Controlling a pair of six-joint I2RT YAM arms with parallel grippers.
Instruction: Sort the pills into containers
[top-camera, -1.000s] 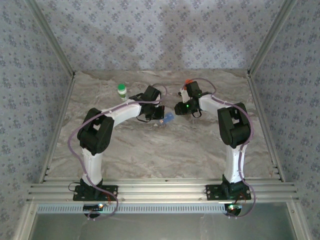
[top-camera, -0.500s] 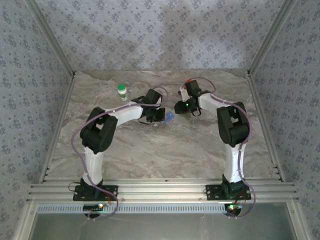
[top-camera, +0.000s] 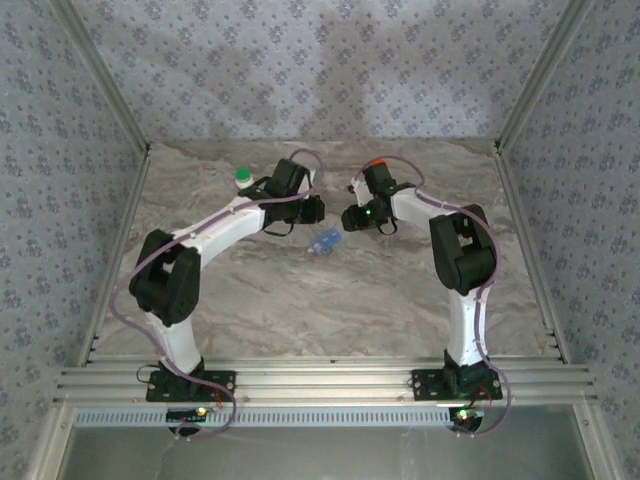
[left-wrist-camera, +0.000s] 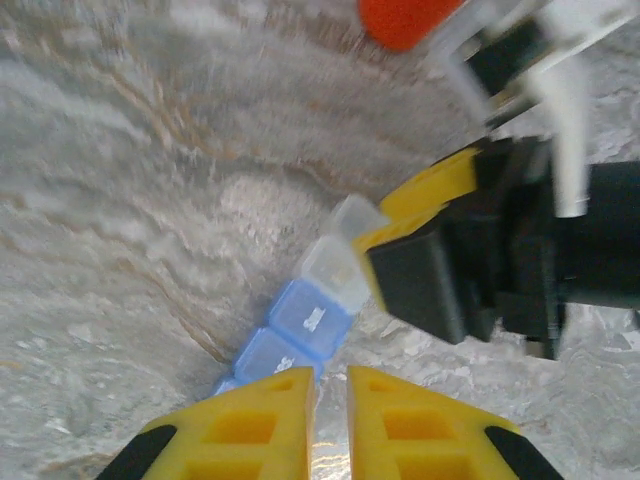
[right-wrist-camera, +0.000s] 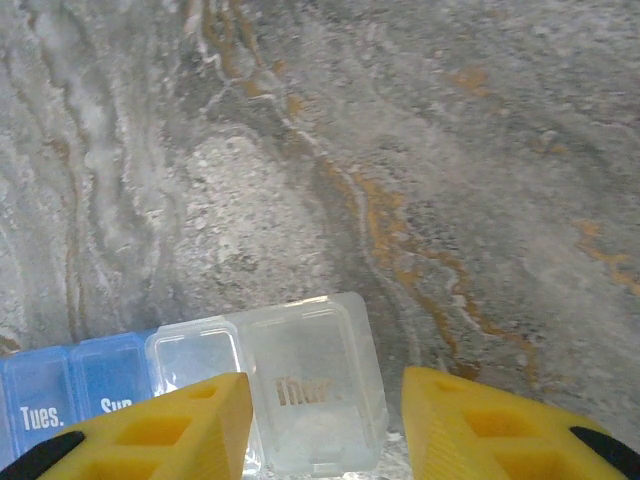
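Observation:
The pill box (top-camera: 322, 241), a row of blue and clear compartments, lies flat on the marbled table between the two arms. In the left wrist view the pill box (left-wrist-camera: 310, 318) runs diagonally just beyond my left gripper (left-wrist-camera: 330, 372), whose yellow fingers stand a narrow crack apart with nothing between them. My right gripper (right-wrist-camera: 325, 380) hangs open over the box's clear end (right-wrist-camera: 300, 390). A clear lid marked "Thur" lies between its fingers, clear of the right finger. A whitish blur sits under that lid; I cannot tell whether it is pills. From above, the left gripper (top-camera: 308, 211) is up-left of the box and the right gripper (top-camera: 353, 219) up-right.
A white bottle with a green cap (top-camera: 243, 178) stands at the back left, close behind the left arm. An orange object (top-camera: 376, 163) sits behind the right wrist, also blurred as an orange shape (left-wrist-camera: 400, 15) at the top of the left wrist view. Patterned walls enclose the table.
My left arm has swung back and to the left, off the pill box, which now lies uncovered. Its fingers have parted slightly. The right gripper has barely moved.

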